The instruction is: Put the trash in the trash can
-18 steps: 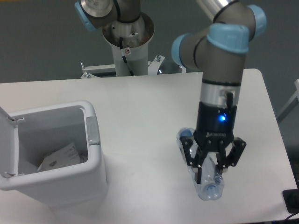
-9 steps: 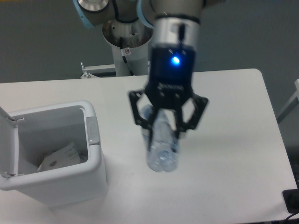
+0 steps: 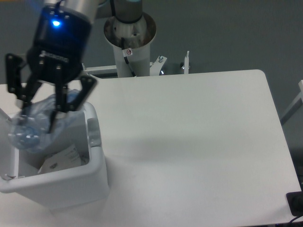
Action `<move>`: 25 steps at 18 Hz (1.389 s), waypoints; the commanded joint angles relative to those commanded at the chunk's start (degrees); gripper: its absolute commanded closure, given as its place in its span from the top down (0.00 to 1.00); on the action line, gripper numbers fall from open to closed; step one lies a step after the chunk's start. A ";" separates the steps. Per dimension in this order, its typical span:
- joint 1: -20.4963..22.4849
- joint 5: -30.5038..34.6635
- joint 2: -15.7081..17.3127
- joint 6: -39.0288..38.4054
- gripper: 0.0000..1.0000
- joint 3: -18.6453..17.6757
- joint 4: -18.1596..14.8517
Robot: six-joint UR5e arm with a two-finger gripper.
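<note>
The clear plastic bottle (image 3: 35, 124) hangs over the open trash can (image 3: 97, 165) at the left of the table. My gripper (image 3: 39, 118) is shut on the bottle's body, high above the bin's opening. The bottle's base points toward the camera, and a bit of its blue cap shows behind the fingers. A flat white paper wrapper (image 3: 64, 158) lies inside the can at the bottom. The can's lid (image 3: 5, 130) stands open at the left edge of the frame.
The arm's grey pedestal (image 3: 129, 35) stands behind the table's far edge, with metal brackets (image 3: 161, 64) beside it. A dark object (image 3: 296, 203) sits at the bottom right corner off the table.
The gripper has carried the bottle from the table's right side, up and leftward, until it hangs over the open trash can.
</note>
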 joint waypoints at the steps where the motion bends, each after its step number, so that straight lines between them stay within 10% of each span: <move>1: -0.09 0.00 -0.61 0.00 0.41 0.35 0.36; 19: -2.37 -0.09 -3.61 0.26 0.41 -3.33 0.53; 21: -2.29 -0.09 -3.43 0.87 0.62 -5.00 0.62; 22: -2.11 -0.09 -3.43 2.10 0.94 -5.27 0.71; 25: -1.50 0.26 -3.34 4.04 1.00 -5.80 0.62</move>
